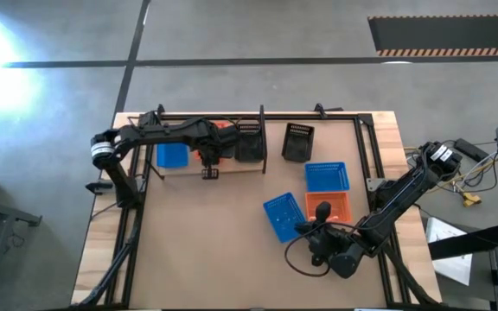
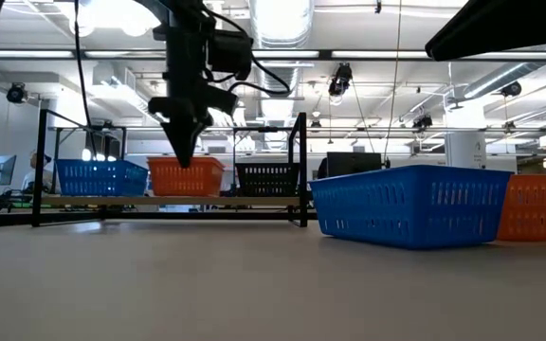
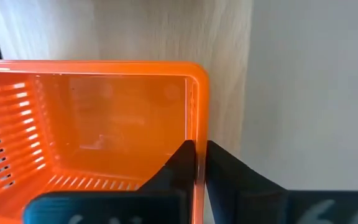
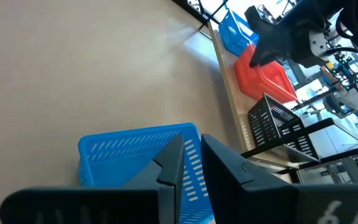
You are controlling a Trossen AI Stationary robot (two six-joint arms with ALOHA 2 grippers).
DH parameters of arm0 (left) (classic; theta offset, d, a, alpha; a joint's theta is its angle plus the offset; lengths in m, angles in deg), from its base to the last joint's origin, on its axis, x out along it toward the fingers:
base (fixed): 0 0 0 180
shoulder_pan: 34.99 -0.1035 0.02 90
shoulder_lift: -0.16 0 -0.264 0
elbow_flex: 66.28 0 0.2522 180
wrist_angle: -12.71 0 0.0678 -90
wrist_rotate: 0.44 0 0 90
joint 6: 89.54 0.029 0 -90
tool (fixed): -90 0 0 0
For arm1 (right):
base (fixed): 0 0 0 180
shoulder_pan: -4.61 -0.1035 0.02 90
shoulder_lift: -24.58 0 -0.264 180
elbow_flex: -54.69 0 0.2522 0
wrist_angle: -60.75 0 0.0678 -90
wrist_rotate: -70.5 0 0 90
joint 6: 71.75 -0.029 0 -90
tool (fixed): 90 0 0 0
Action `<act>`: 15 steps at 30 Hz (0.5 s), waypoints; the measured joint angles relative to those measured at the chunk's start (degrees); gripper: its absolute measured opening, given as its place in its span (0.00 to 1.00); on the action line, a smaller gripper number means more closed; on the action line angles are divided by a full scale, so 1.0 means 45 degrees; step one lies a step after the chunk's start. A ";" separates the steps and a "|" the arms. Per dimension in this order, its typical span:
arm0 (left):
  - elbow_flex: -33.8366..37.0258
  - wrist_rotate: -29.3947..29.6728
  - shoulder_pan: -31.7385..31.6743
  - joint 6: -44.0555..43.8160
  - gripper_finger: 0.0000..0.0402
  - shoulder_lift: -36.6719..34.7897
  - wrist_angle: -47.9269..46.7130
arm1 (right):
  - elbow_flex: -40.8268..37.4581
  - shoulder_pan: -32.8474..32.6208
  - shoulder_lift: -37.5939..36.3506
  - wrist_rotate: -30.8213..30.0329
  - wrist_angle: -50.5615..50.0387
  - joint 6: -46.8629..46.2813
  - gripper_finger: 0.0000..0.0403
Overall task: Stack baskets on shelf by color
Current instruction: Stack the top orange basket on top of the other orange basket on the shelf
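My left gripper (image 3: 201,155) points down over the shelf (image 1: 232,166), shut on the wall of an orange basket (image 3: 104,124) that stands on the board between a blue basket (image 1: 172,155) and a black basket (image 1: 249,142). In the low view the same gripper (image 2: 183,152) reaches into that orange basket (image 2: 202,177). My right gripper (image 4: 192,140) is near the table's near right part, shut on nothing, in the air above a blue basket (image 4: 123,155) lying on the tabletop (image 1: 282,216). My left gripper pinches the orange basket's side wall by its rim (image 3: 197,124), close to a corner, one finger inside and one outside. It comes from above, pointing down. The basket sits flat on the shelf board. My right gripper has nothing between its two fingers, well above the blue basket. The basket (image 2: 406,204) rests on the tabletop.
A second black basket (image 1: 297,142) lies on the table just right of the shelf. Another blue basket (image 1: 327,176) and an orange one (image 1: 329,207) lie close to my right gripper. Black rods (image 2: 301,170) frame the shelf. Bare tabletop lies near left (image 1: 197,242).
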 joint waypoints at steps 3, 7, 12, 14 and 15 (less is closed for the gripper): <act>-0.0002 -0.0066 0.0000 -0.0098 0.03 -0.0002 -0.0033 | 0.0000 0.0000 0.0000 0.0000 0.0000 0.0004 0.12; -0.0002 -0.0083 -0.0033 -0.0108 0.03 -0.0049 -0.0028 | 0.0000 0.0000 0.0000 0.0000 0.0000 0.0000 0.12; -0.0002 -0.0124 -0.0107 -0.0578 0.03 -0.0174 -0.0033 | 0.0000 0.0000 0.0000 0.0000 0.0000 0.0000 0.12; 0.0003 -0.0124 -0.0112 -0.0734 0.03 -0.0219 -0.0033 | 0.0000 0.0000 0.0000 0.0005 0.0000 0.0000 0.12; 0.0003 -0.0124 -0.0112 -0.0743 0.03 -0.0233 -0.0030 | 0.0000 0.0000 0.0000 0.0003 0.0005 0.0000 0.12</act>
